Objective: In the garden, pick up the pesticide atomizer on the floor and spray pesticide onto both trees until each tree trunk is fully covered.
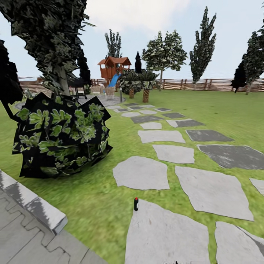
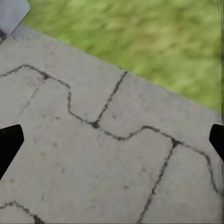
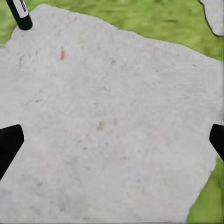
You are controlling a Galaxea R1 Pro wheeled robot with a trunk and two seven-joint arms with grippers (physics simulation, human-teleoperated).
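Head view: slim red-capped atomizer (image 1: 136, 204), upright.

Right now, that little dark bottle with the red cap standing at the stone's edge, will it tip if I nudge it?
Probably: the atomizer stands upright, tall and narrow, so a nudge could topple it. It looks round, so it may then roll toward the grass. Likely rigid and light.

i see the pesticide atomizer (image 1: 136, 204), a small dark bottle with a red cap, standing upright at a stepping stone's edge, well ahead of my right gripper (image 3: 112, 140), untouched.
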